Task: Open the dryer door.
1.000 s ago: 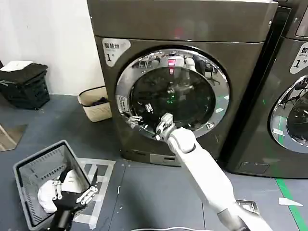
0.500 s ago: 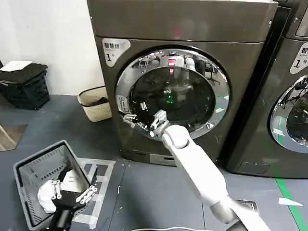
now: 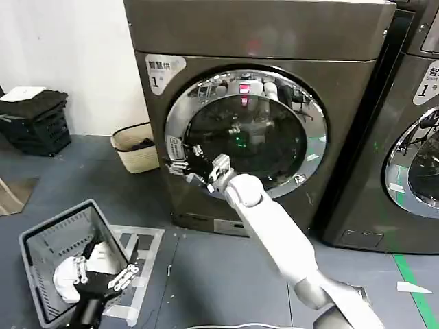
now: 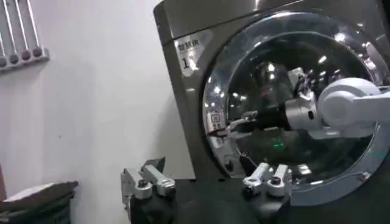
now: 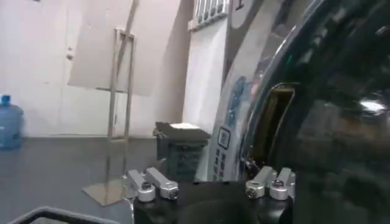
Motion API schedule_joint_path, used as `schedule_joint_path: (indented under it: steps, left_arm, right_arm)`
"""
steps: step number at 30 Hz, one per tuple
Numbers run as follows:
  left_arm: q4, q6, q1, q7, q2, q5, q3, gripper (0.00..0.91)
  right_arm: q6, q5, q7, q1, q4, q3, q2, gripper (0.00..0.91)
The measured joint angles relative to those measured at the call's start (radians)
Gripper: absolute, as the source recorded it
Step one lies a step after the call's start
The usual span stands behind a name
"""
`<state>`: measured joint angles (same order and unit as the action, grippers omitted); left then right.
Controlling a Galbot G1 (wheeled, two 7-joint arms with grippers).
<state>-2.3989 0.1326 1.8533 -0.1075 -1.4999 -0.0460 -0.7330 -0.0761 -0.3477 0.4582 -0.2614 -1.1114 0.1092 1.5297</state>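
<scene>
The dryer door (image 3: 247, 130), a chrome ring round dark glass, sits closed on the bronze-grey machine. My right gripper (image 3: 184, 166) is open at the door's left rim, beside a small sticker, fingers spread against the chrome. In the right wrist view the open right gripper (image 5: 210, 184) faces the chrome ring (image 5: 253, 131) and a dark handle recess (image 5: 272, 122). The left wrist view shows the door (image 4: 292, 91) with the right gripper (image 4: 234, 125) at its left edge. My left gripper (image 3: 103, 274) hangs open low on the left over a basket, and it is open in its own view too (image 4: 204, 182).
A grey laundry basket (image 3: 41, 240) with white cloth stands on the floor at lower left. A beige basket (image 3: 134, 147) and a black crate (image 3: 38, 123) sit by the wall. A second machine (image 3: 411, 137) stands to the right, with green floor tape (image 3: 411, 281) before it.
My right gripper has slid left and slightly up across the door glass to its left rim. The left arm has stayed put.
</scene>
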Motion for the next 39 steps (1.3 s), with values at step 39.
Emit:
schedule_joint_path:
  steps: [39]
  left_arm:
    - [0.019, -0.036, -0.039, -0.021, 0.026, 0.032, -0.045, 0.907]
  right_arm:
    - [0.245, -0.317, 0.640, -0.064, -0.135, 0.081, -0.224, 0.907]
